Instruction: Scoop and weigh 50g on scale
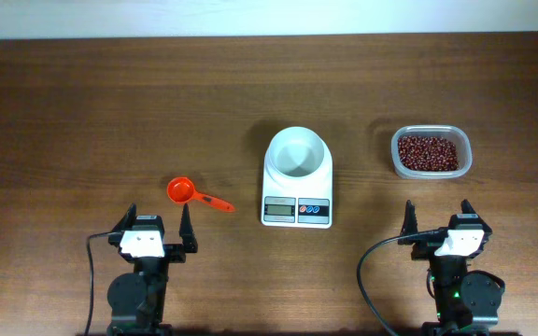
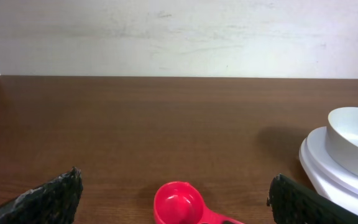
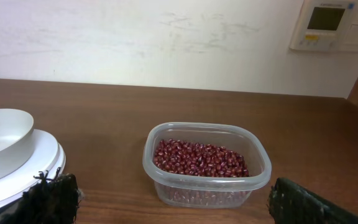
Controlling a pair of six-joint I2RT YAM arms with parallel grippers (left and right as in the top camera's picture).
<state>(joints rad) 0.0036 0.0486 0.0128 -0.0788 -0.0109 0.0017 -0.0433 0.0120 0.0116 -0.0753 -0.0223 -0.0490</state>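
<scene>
The beans (image 1: 427, 152) lie as a loose dark red-brown heap in a clear tub (image 1: 431, 129) at the right of the counter (image 1: 110, 103). As far as we can see, none have reached the scale (image 1: 297, 199). Its white bowl (image 1: 297, 154) looks empty, and the display is too small for us to read. The scale stands at the middle of the counter, well apart from the tub, with its display and buttons facing the arms.

Left of the scale lies the orange-red scoop (image 1: 192, 194), cup upward and empty. Its long axis runs from the cup toward the scale, slanting a little back toward the arms.

The left tool (image 1: 158, 220) sits just short of the scoop, its fingers spread wide with nothing between them. In the left wrist view we see the cup low between the two pads, slightly right of centre. The right tool (image 1: 437, 217) is equally wide open and empty. It faces the tub, which lies almost straight ahead of it.

We judge the task not yet begun, with picking up the scoop as the first step. The left arm is clearly the nearer one for that. The handle lies nearly along the line on which the left tool closes. We therefore expect the wrist must turn, so that the fingers close across the handle and not along it.
</scene>
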